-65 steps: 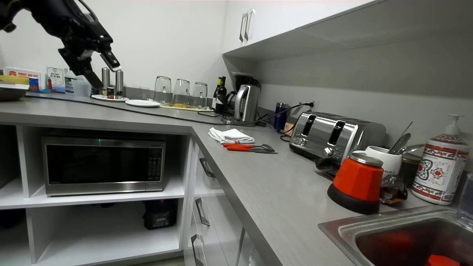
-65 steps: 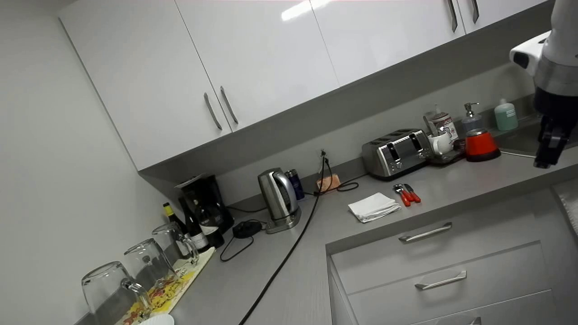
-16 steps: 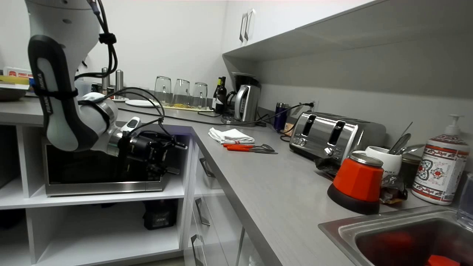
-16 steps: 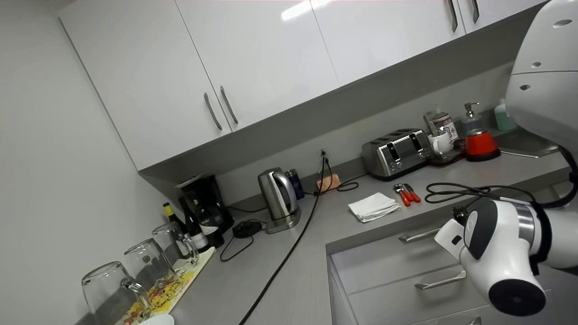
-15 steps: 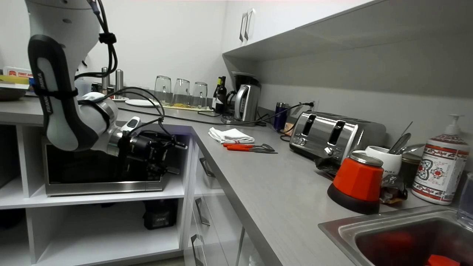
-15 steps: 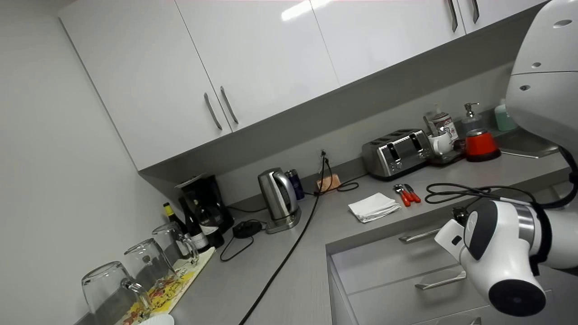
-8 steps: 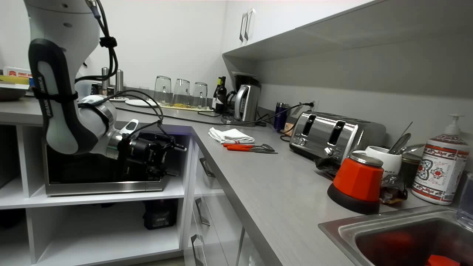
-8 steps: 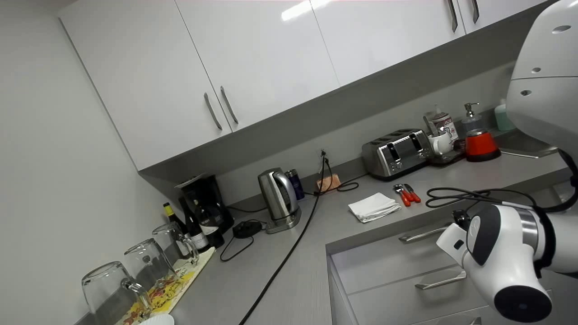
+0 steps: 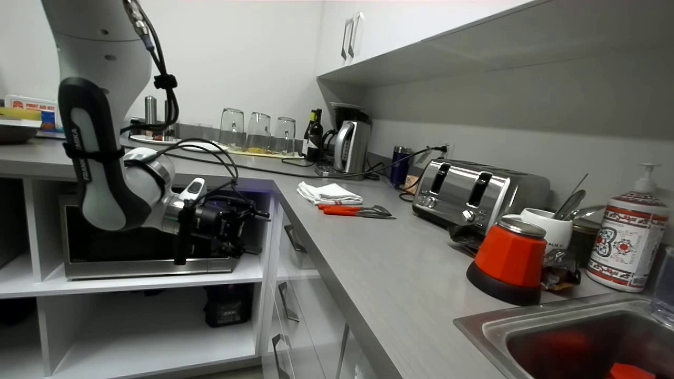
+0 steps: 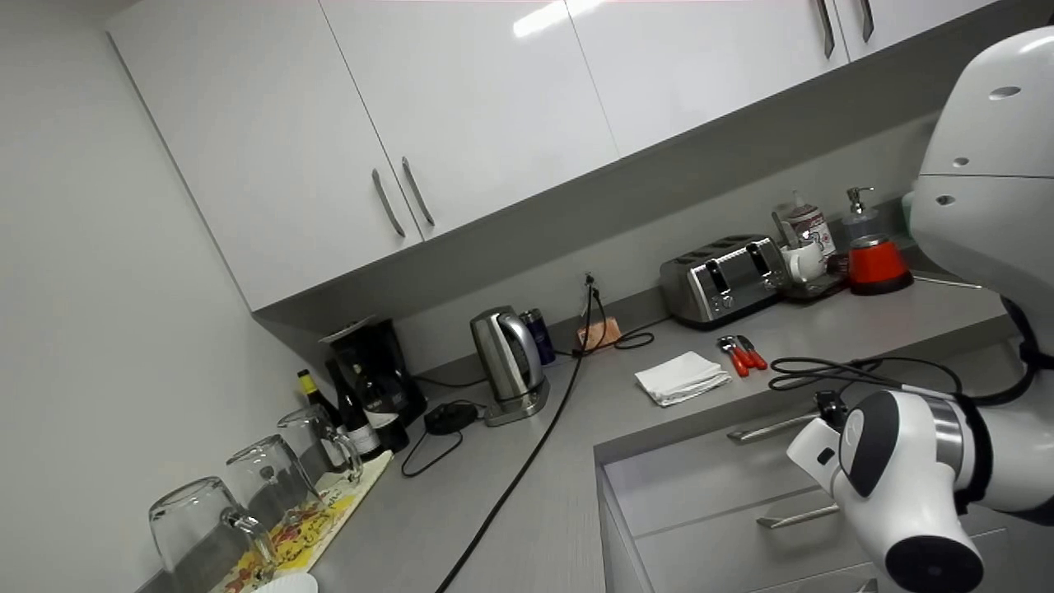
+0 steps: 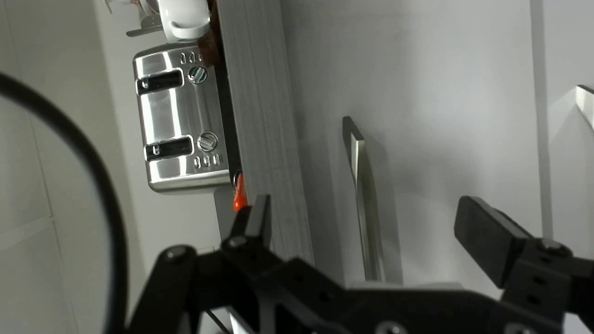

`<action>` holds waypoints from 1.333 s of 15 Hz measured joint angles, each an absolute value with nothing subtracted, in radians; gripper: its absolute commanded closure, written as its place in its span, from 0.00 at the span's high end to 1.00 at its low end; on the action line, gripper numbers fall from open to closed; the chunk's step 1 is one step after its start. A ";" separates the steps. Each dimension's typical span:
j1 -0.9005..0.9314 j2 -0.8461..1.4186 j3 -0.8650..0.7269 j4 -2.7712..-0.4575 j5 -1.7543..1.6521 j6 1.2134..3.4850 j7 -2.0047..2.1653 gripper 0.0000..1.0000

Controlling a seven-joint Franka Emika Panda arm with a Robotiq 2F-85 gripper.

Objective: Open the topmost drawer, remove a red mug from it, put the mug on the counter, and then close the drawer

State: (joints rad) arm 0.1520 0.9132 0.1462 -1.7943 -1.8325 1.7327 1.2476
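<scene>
The topmost drawer is shut; its flat white front shows in an exterior view [image 10: 692,473] and in the wrist view [image 11: 445,102]. Its slim metal bar handle [image 11: 364,199] lies between my spread fingers in the wrist view, not touched by them. My gripper [image 11: 366,202] is open and empty, facing the drawer front; in an exterior view the gripper [image 9: 259,233] is below counter height, just short of the drawers. Another exterior view hides the gripper behind the arm. The light-grey counter [image 9: 400,273] runs above the drawers. The red mug is out of view.
The counter edge [image 11: 267,116] overhangs beside one finger. On the counter are a white cloth [image 10: 682,379], red-handled tools [image 10: 743,356], a toaster [image 9: 479,189] and an orange-red cone-shaped item [image 9: 509,258]. The microwave [image 9: 147,268] stands behind the arm. A red object [image 9: 629,371] lies in the sink.
Seconds ago my gripper was high, away from the drawers; it is now low in front of the top drawer. Within the last second the arm has lowered slightly and moved closer to the drawers.
</scene>
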 measured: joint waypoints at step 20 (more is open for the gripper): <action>0.145 1.203 0.061 -1.388 -1.812 1.726 1.166 0.74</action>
State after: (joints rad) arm 0.1452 1.2029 0.0613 -1.3881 -1.8117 1.7259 1.1656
